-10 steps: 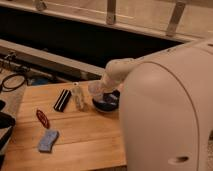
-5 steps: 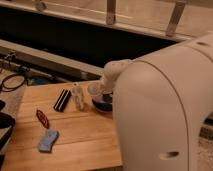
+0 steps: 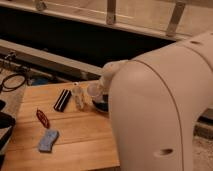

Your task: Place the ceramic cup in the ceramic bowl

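Observation:
The ceramic cup (image 3: pixel 94 90), small and pale whitish-pink, hangs tilted just above the near-left rim of the ceramic bowl (image 3: pixel 100 105). The bowl is dark and glossy and sits at the right side of the wooden table (image 3: pixel 75 145). Most of the bowl is hidden behind my white arm (image 3: pixel 150 110). My gripper (image 3: pixel 101 91) is at the end of that arm, right at the cup and over the bowl. It is largely covered by the wrist.
A small clear bottle (image 3: pixel 77 96) stands just left of the bowl. A black ribbed block (image 3: pixel 62 100) lies left of the bottle. A red object (image 3: pixel 42 118) and a blue sponge (image 3: pixel 48 140) lie nearer the front left. Cables (image 3: pixel 12 82) lie off the table's left side.
The cup and the arm's end have shifted slightly left and down over the bowl's rim. The arm's body now fills more of the right side.

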Motion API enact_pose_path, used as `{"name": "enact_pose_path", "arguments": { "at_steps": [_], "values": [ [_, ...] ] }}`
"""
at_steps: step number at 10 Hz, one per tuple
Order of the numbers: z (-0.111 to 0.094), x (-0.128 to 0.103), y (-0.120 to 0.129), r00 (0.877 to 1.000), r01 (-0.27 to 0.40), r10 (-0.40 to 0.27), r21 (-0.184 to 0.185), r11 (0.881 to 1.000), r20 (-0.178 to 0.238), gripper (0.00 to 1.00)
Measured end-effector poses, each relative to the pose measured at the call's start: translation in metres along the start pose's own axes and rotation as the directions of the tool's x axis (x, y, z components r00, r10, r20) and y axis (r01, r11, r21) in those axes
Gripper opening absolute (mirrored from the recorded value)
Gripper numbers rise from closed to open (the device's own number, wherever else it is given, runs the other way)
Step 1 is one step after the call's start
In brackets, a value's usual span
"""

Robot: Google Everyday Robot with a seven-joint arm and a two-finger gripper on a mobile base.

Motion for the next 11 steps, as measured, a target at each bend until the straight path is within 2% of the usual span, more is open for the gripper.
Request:
{"name": "enact_pose_path", "arguments": {
  "at_steps": [1, 2, 5, 6, 8, 11],
  "values": [
    [0.000, 0.000, -0.001, 1.000, -0.003, 0.003, 0.001, 1.000, 0.000, 0.32],
    [0.000, 0.000, 0.001, 1.000, -0.003, 0.003, -0.001, 1.000, 0.000, 0.34],
    [0.001, 0.001, 0.005, 1.000, 0.000, 0.000, -0.002, 1.000, -0.003, 0.61],
    [0.000, 0.001, 0.007, 1.000, 0.003, -0.003, -0.003, 1.000, -0.003, 0.74],
    [-0.002, 0.000, 0.011, 1.000, 0.007, -0.007, -0.009, 1.000, -0.006, 0.89],
    [-0.013, 0.002, 0.024, 1.000, 0.020, -0.021, -0.032, 0.999, -0.022, 0.92]
  ]
}}
